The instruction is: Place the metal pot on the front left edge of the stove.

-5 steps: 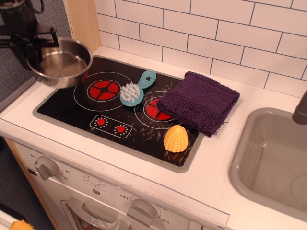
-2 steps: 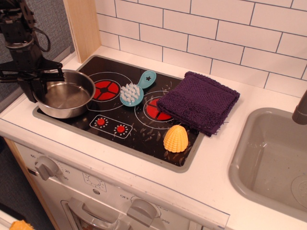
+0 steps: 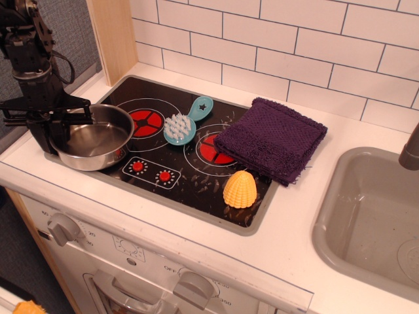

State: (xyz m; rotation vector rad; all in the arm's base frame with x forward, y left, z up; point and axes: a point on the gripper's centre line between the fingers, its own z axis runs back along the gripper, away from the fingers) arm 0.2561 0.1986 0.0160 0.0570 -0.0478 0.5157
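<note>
- The pot (image 3: 95, 137) sits at the stove's (image 3: 190, 180) front left corner, at about 8 o'clock from the stove's middle, its base on the black glass and overlapping the left burner's white ring.
- The pot is upright and shows a bare steel floor.
- The gripper (image 3: 54, 127) is at 9 o'clock of the pot, its black fingers (image 3: 46, 134) clamped on the pot's left rim; the arm rises straight up from it toward the top left corner.
- The left burner (image 3: 143, 122) lies at 2 o'clock of the pot, partly hidden by its wall.
- Two red dials (image 3: 151, 171) lie at 4 o'clock of the pot, near the stove's front edge.
- A teal brush (image 3: 185, 123) with white bristles lies between the two burners, handle pointing to 1 o'clock.
- A purple cloth (image 3: 272, 139) covers the stove's back right part and part of the right burner (image 3: 211, 150).
- A yellow ridged piece (image 3: 240, 190) stands at 6 o'clock of the cloth, near the front right edge.
- A grey sink (image 3: 373, 222) lies at 3 o'clock of the stove, well apart from the pot.
- White tiles (image 3: 294, 46) line the wall behind.
</note>
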